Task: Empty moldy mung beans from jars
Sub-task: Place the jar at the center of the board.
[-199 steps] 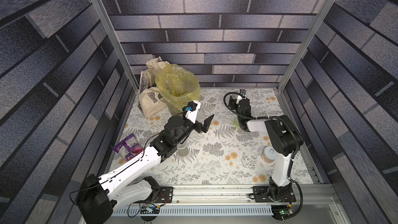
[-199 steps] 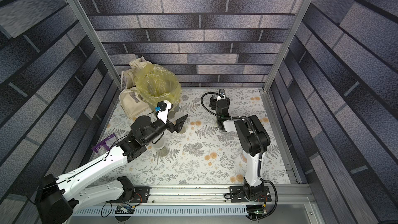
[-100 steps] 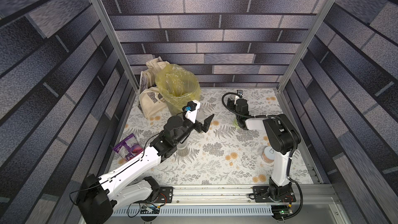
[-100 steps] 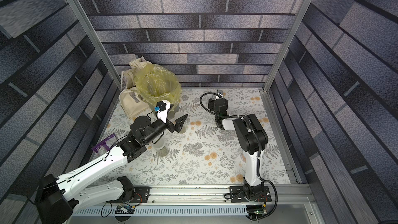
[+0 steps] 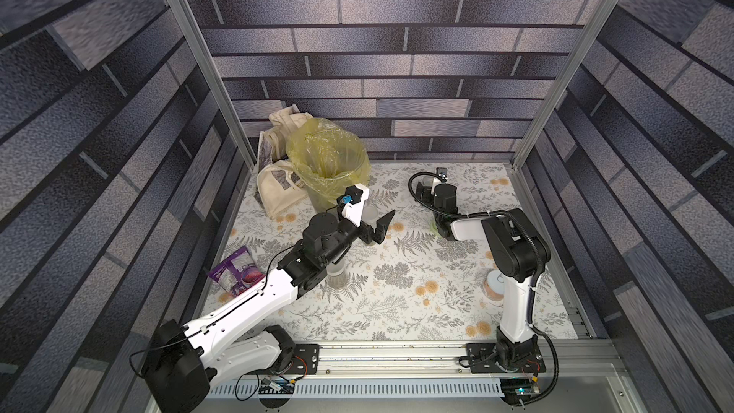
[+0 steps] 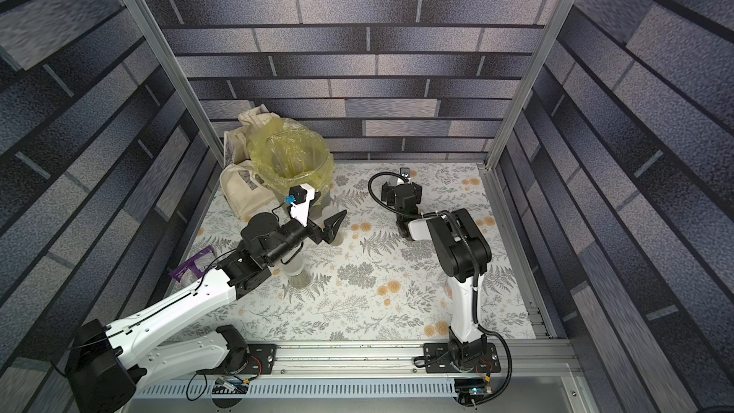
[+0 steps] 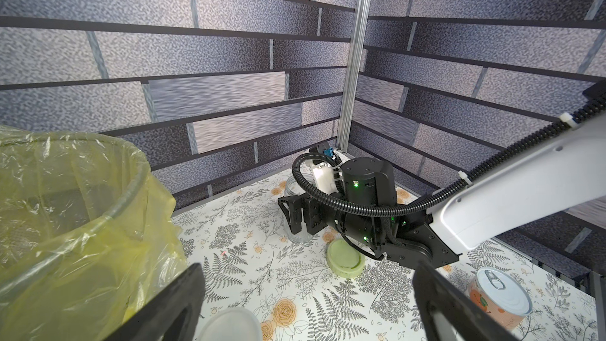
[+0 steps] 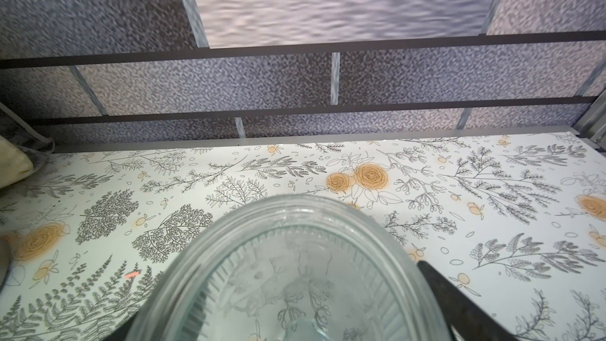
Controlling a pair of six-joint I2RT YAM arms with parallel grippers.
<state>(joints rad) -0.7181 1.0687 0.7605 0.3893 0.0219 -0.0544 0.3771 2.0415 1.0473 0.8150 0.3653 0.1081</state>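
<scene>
The wide clear jar [image 8: 295, 277] stands upright at the back of the table with no lid on, and it looks empty. My right gripper [image 8: 288, 323] is open, one finger [image 8: 459, 306] close on each side of it; both top views show this gripper [image 5: 425, 190] [image 6: 387, 192]. The pale green lid [image 7: 346, 259] lies flat beside it. Open and empty, my left gripper [image 5: 377, 228] [image 7: 305, 316] hovers by the bin, above a frosted-lidded jar [image 7: 229, 324]. The tall narrow jar [image 5: 337, 272] stands under my left forearm. No mung beans show.
A grey bin lined with a yellow bag [image 5: 325, 160] [image 7: 65, 208] stands at the back left, with a cloth tote [image 5: 278, 188] against it. A purple packet [image 5: 238, 272] lies at the left edge. A pinkish pull-tab can [image 7: 498, 296] [image 5: 494, 286] stands by the right arm.
My right wrist has shifted slightly left at the wide jar. The left arm has not moved.
</scene>
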